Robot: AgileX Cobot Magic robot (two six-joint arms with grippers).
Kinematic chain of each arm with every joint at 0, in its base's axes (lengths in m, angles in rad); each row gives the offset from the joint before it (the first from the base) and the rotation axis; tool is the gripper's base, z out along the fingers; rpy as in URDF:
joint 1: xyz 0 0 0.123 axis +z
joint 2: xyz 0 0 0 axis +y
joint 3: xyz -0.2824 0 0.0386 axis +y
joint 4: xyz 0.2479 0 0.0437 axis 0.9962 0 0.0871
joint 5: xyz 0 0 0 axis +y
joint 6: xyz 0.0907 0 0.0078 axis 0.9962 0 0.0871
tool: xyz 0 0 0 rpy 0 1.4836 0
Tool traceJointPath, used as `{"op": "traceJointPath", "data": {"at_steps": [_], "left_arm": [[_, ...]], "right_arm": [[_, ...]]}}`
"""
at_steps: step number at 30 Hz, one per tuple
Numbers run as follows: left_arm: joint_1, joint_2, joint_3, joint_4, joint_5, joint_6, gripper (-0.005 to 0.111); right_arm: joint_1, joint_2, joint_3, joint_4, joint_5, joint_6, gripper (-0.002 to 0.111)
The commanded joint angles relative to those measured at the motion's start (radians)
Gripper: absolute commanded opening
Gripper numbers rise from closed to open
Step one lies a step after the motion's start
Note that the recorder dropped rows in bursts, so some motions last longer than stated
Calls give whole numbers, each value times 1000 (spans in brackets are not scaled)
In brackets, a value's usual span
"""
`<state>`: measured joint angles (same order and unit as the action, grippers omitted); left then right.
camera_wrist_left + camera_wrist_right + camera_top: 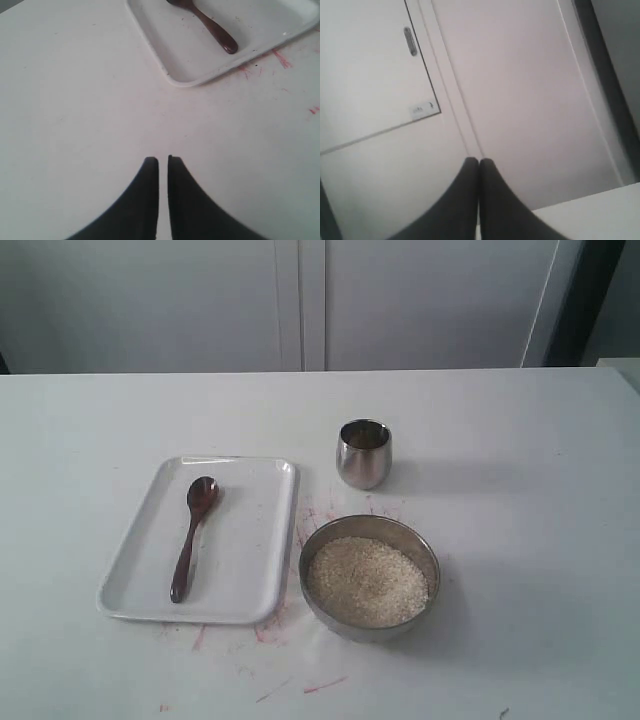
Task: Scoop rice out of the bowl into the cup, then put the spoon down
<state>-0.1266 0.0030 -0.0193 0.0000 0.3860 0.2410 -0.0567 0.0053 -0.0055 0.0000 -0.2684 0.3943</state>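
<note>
Left gripper (163, 160), jaws drawn together, hovers above table (75, 100) near tray (260, 30).

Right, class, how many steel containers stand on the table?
2. The cup stands past the tray's far right corner; the bowl, filled with rice, sits nearer the camera, right of the tray. Nothing appears hidden.

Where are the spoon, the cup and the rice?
spoon (189, 540), exterior view, middle of its long handle.
cup (363, 468), exterior view, its shiny outer side.
rice (367, 581), exterior view, middle of the heap.
</note>
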Motion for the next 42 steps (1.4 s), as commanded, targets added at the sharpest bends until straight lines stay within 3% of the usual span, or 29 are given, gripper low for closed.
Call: {"op": "traceJointPath", "data": {"at_steps": [1, 11, 21, 37, 42], "left_arm": [[-5, -3, 9, 0, 35, -6, 14], [-5, -3, 9, 0, 35, -6, 14], [-5, -3, 9, 0, 35, -6, 14], [-5, -3, 9, 0, 35, -6, 14], [-5, -3, 9, 0, 35, -6, 14]], "right_arm": [[22, -5, 5, 6, -80, 239, 0], [40, -5, -34, -22, -110, 550, 0], [80, -5, -234, -316, -323, 667, 0], [80, -5, -611, -320, -313, 728, 0], [80, -5, -756, -320, -163, 728, 0]]}}
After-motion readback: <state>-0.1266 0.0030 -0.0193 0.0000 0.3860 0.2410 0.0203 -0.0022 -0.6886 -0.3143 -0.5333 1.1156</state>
